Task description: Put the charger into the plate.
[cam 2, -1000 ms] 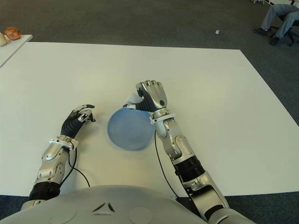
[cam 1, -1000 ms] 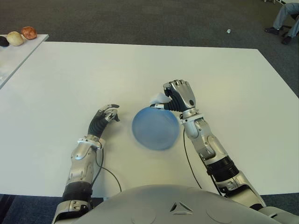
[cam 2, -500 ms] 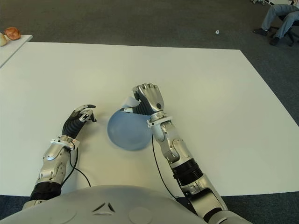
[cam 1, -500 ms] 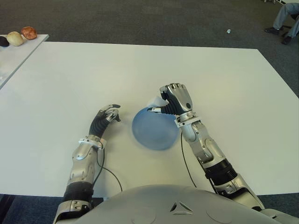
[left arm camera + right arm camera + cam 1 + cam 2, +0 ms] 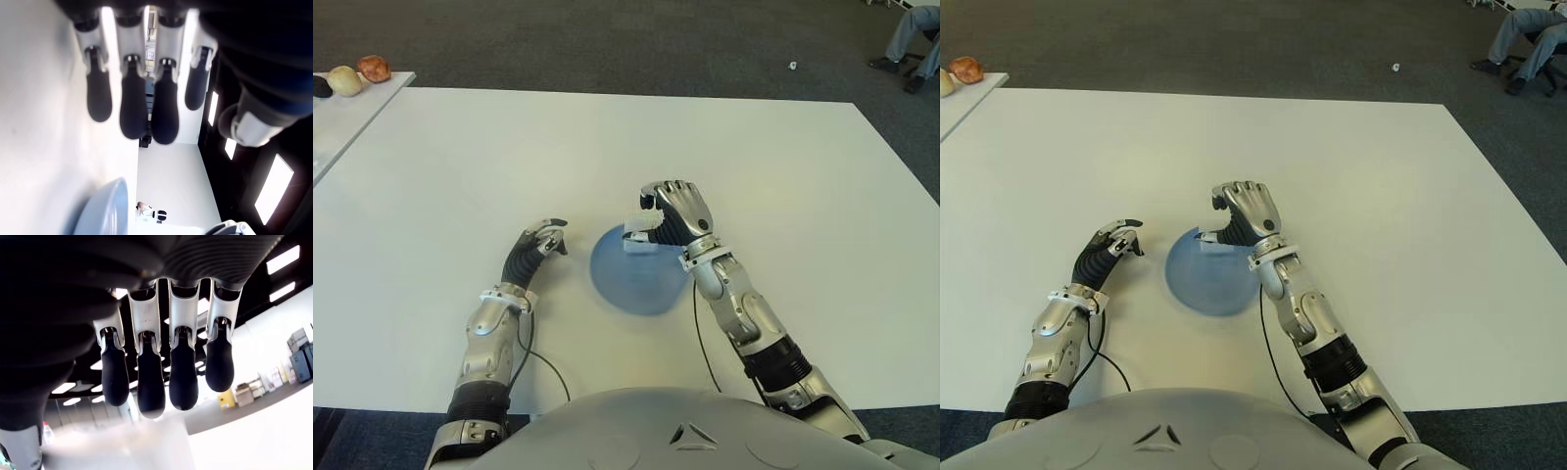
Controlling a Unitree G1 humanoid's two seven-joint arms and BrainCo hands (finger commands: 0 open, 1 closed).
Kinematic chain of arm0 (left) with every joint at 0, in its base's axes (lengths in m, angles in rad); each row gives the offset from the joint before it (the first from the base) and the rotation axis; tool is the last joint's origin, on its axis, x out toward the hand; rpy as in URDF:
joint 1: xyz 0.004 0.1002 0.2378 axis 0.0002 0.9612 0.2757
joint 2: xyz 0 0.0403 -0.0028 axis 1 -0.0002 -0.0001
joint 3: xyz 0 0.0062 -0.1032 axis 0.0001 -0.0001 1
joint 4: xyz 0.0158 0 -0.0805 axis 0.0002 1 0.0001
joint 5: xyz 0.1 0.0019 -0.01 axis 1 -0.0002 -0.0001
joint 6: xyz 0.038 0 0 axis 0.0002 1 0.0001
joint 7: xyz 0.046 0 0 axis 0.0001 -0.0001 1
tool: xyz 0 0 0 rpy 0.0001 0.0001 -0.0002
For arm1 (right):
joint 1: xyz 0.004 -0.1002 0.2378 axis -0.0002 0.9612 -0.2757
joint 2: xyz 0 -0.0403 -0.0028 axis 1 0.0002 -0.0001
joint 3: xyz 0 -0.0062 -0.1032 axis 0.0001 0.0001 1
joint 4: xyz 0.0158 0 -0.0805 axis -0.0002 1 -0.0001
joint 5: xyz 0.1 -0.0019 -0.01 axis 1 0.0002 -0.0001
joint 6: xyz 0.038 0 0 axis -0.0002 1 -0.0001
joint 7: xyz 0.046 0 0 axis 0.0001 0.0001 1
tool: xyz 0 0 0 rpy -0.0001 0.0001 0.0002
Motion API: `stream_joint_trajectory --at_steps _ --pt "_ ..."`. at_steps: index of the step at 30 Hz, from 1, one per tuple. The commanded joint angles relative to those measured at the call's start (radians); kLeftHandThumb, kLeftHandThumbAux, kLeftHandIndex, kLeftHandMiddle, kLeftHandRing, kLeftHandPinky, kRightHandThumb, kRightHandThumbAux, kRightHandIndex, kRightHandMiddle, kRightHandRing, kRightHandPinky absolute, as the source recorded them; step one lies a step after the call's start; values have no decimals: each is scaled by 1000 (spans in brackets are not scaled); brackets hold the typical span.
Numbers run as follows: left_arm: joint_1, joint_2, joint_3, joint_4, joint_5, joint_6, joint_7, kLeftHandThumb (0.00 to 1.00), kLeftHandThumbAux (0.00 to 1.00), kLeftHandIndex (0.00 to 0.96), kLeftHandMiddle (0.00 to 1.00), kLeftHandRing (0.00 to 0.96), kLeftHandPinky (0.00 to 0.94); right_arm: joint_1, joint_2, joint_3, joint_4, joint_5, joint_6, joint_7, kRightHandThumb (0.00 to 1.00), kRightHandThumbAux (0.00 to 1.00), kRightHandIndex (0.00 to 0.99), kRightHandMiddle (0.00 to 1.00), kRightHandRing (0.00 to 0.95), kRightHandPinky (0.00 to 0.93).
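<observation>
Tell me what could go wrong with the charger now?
The small white charger block sits near the far rim of the round blue plate, so it might slide off onto the white table. The right hand hangs above it, fingers open, and could bump it when pulling away. The left hand shows idle left of the plate.

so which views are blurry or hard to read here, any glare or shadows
Eye views: even light, soft shadows under the right hand, charger readable over the blue plate. Right wrist view: fingers are dark silhouettes against bright ceiling lights, foreground smeared. Left wrist view: left hand backlit, table washed out.
</observation>
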Motion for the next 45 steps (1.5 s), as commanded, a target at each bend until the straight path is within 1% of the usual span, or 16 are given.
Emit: stream_joint_trajectory --at_steps 1,5,9,15,18,23,30,38,45 --pt "12 0 -4 21 11 36 14 138 539 336 640 619 502 21 -10 -17 -39 65 11 95 358 173 10 7 6 7" --pt "13 0 -3 17 8 39 14 143 538 338 641 620 504 25 -9 -24 -55 86 16 132 329 138 1 1 1 1" --pt "13 5 -2 13 11 48 15 142 536 338 638 616 482 26 -9 -30 -68 98 20 162 319 122 0 0 0 0" --pt "16 11 -4 -3 9 90 18 134 533 335 635 610 468 32 -8 -42 -82 111 21 190 315 116 0 0 0 0" --pt "15 13 -2 -8 6 103 18 137 530 334 635 609 489 31 -7 -45 -83 117 19 199 315 116 0 0 0 0" --pt "17 15 -1 -14 5 112 16 140 532 333 634 609 495 37 -3 -55 -87 131 14 202 324 121 0 0 0 0" --pt "18 14 -1 -16 5 106 12 149 537 338 639 617 505 40 -5 -61 -91 139 12 198 330 127 0 0 0 0" --pt "18 16 -2 -14 6 95 6 136 545 339 643 624 526 37 -2 -70 -86 138 10 182 301 145 0 0 0 0" --pt "11 24 -4 -5 14 101 8 128 533 332 645 625 509 35 15 -95 -72 148 21 151 263 180 0 0 0 0"
